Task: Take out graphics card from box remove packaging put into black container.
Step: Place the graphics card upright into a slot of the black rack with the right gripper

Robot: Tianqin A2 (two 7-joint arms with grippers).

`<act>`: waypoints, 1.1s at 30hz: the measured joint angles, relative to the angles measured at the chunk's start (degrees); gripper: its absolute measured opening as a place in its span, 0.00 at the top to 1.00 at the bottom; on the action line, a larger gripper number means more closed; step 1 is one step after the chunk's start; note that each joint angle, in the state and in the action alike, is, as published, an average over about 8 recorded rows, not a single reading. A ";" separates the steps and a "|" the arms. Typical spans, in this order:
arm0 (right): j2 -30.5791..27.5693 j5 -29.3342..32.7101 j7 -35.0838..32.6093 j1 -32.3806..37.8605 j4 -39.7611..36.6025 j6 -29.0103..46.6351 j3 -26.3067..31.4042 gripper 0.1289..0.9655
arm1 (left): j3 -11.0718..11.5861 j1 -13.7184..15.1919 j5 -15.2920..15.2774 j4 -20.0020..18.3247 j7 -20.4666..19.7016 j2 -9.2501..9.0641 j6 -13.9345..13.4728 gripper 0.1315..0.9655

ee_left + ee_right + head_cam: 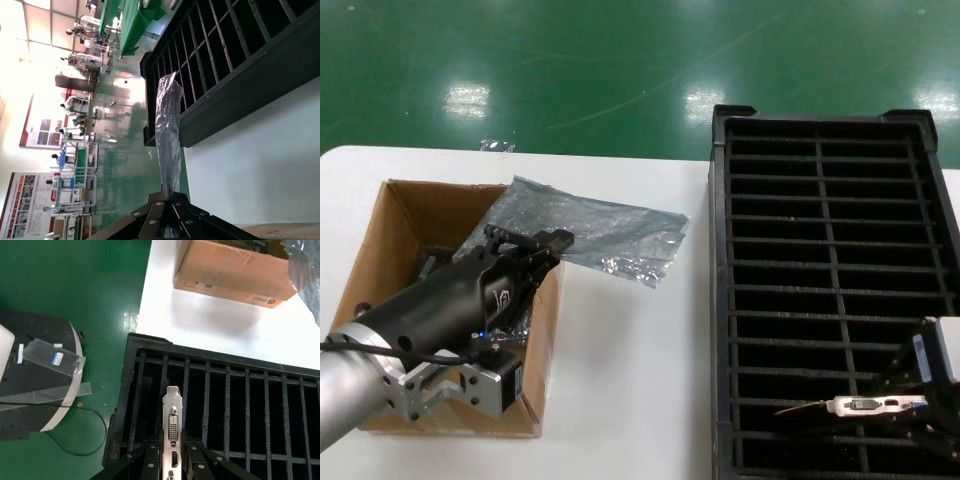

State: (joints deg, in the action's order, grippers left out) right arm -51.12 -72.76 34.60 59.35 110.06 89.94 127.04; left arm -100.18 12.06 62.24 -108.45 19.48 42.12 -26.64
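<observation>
The right gripper (172, 460) holds the thin dark graphics card (173, 426) by its silver bracket end over the near-right slots of the large black slatted plastic container (720, 300). Recommended: align the card's edge with one slot and lower straight. The left gripper (165, 212) apparently pinches the silvery crinkled bag (610, 232) by the brown cardboard box (375, 250), over the white bench (630, 350).

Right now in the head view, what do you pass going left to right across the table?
box → left gripper holding the packaging → bare white table → black container → graphics card in the right gripper.
</observation>
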 joint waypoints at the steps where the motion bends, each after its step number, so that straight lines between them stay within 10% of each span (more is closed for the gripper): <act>1: 0.08 0.18 -0.06 0.26 -0.04 0.00 0.37 0.93 | 0.00 0.00 0.00 0.00 0.00 0.00 0.00 0.99; 33: 8.36 8.08 0.04 1.13 -3.73 -0.01 4.87 0.92 | 0.00 0.00 0.00 0.00 0.00 0.00 0.00 0.99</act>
State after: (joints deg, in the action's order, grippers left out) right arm -42.77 -64.68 34.64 60.48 106.33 89.93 131.91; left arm -100.18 12.06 62.24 -108.44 19.48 42.12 -26.64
